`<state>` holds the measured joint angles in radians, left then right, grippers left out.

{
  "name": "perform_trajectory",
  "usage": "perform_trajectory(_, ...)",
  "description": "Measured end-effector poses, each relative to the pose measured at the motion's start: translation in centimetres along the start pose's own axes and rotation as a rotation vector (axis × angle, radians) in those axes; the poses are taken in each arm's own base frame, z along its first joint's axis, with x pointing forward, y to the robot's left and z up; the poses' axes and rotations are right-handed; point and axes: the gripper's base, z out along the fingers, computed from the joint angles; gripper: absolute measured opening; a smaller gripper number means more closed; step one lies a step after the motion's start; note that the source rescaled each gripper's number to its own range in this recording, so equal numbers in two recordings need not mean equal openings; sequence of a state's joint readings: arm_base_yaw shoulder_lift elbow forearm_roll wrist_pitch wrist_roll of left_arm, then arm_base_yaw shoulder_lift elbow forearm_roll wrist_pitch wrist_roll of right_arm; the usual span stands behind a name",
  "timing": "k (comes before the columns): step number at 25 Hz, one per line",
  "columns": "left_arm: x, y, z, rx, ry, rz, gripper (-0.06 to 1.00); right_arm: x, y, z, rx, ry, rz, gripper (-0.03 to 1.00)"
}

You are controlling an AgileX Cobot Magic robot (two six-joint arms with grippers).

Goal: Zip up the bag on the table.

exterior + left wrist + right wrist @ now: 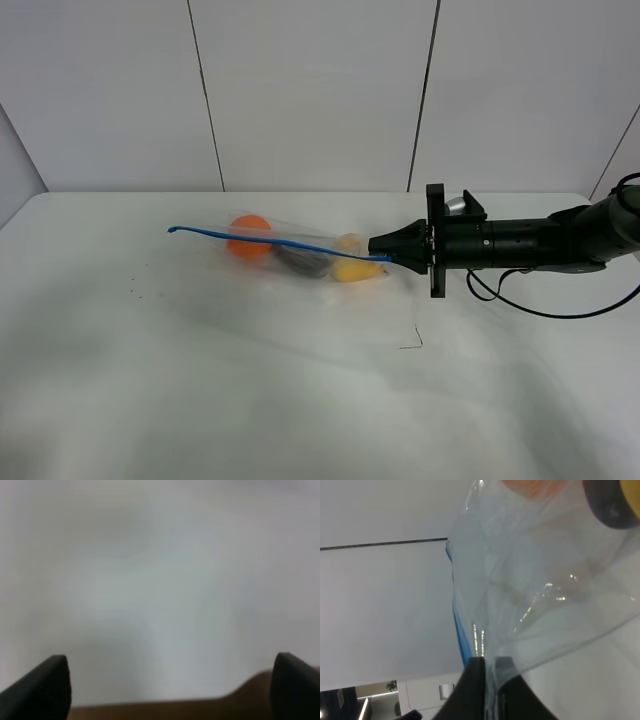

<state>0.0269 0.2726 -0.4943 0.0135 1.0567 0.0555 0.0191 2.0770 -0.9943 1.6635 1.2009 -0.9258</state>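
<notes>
The clear bag (300,252) lies on the white table (300,400) near its far middle, with an orange ball (248,236), a dark item (303,262) and a yellow item (355,268) inside. Its blue zipper strip (270,238) runs along the upper edge, lifted off the table. My right gripper (385,255) is shut on the strip's right end. In the right wrist view the fingers (472,680) pinch the blue strip (460,635) and the clear film (545,580). My left gripper (170,685) is open and holds nothing. It does not show in the exterior high view.
A small dark thread-like mark (412,340) lies on the table in front of the right gripper. A black cable (520,300) hangs under the right arm. Grey wall panels (310,90) stand behind the table. A brown surface (200,707) shows below the left gripper.
</notes>
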Motion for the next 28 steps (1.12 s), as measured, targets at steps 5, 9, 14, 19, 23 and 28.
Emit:
perform_trajectory(5,2.0,-0.1,-2.9,-0.014,-0.23,-0.003,0.99,0.0,0.0,0.0,0.0,0.0,0.001,0.0)
perform_trajectory(9,2.5,-0.1,-3.4,-0.014,-0.271,-0.004,0.99,0.0,0.0,0.0,0.004,0.005,0.004,0.09)
perform_trajectory(14,2.5,-0.1,-3.4,-0.014,-0.279,-0.004,0.99,0.2,-0.4,0.0,0.045,0.017,0.048,0.7)
perform_trajectory(19,2.5,-0.1,-3.4,-0.014,-0.279,-0.004,0.99,-0.1,-0.3,0.0,0.126,0.087,0.006,0.93)
perform_trajectory(23,2.5,-0.1,-3.4,-0.014,-0.279,-0.004,0.99,-1.6,0.5,-0.5,0.309,0.162,-0.079,0.95)
perform_trajectory(28,2.5,-0.1,-3.4,-0.014,-0.28,-0.004,0.99,-4.5,2.3,-2.1,0.637,0.21,-0.196,0.95)
